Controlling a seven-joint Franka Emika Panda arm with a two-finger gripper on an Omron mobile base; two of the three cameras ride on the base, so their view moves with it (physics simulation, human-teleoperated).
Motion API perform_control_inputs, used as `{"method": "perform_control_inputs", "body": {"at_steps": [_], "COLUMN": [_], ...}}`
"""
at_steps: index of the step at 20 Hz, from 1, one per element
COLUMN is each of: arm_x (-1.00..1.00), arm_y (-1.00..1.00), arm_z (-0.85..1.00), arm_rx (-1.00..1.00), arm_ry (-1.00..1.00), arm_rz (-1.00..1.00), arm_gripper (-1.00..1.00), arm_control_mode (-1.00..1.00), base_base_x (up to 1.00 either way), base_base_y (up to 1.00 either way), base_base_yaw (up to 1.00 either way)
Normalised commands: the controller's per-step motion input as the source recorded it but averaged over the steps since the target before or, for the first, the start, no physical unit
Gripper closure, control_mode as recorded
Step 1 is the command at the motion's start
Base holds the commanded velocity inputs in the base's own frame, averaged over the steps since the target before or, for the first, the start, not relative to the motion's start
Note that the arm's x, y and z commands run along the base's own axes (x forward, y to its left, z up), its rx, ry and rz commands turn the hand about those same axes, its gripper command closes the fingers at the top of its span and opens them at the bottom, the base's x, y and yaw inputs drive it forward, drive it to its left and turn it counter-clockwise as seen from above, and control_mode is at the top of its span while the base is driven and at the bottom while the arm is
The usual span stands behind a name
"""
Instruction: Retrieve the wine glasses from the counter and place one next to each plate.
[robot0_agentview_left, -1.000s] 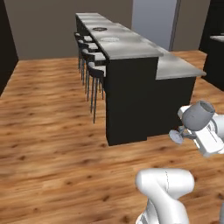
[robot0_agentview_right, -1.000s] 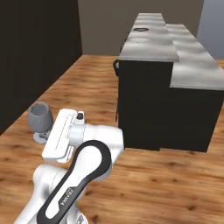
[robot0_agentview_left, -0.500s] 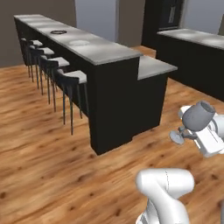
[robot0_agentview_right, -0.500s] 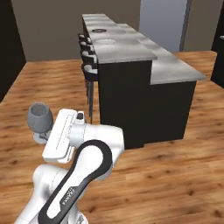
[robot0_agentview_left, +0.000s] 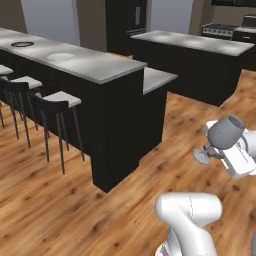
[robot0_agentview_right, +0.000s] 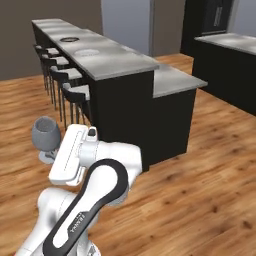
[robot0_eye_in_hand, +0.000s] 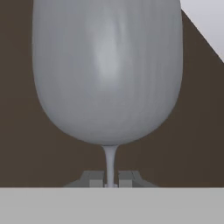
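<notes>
A long grey bar top (robot0_agentview_left: 95, 67) with stools (robot0_agentview_left: 60, 100) stands well left of the hand (robot0_eye_in_hand: 110, 181), which is clamped on the thin stem of a grey wine glass (robot0_agentview_left: 226, 132), carried above the wooden floor (robot0_agentview_left: 60, 210).

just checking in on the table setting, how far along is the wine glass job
Done: one wine glass is picked up, the gripper shut on its stem. In hand: it is being carried above the wood floor near the bar top. Left: setting it beside a plate on the bar top, then bringing the second glass.
</notes>
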Motion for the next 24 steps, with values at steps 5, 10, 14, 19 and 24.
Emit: {"method": "perform_control_inputs", "body": {"at_steps": [5,10,14,19,24], "arm_x": [0.0,0.0,0.0,0.0,0.0], "arm_y": [0.0,0.0,0.0,0.0,0.0], "arm_z": [0.0,0.0,0.0,0.0,0.0], "arm_rx": [0.0,0.0,0.0,0.0,0.0], "arm_ry": [0.0,0.0,0.0,0.0,0.0], "arm_rz": [0.0,0.0,0.0,0.0,0.0], "arm_gripper": [1.0,1.0,1.0,1.0,1.0], "arm_control_mode": [1.0,1.0,1.0,1.0,1.0], "base_base_x": [-0.28,-0.6,0.14,0.22,0.14], "base_base_y": [1.0,1.0,1.0,1.0,1.0], "base_base_yaw": [-0.22,-0.18,-0.41,-0.41,-0.36]}}
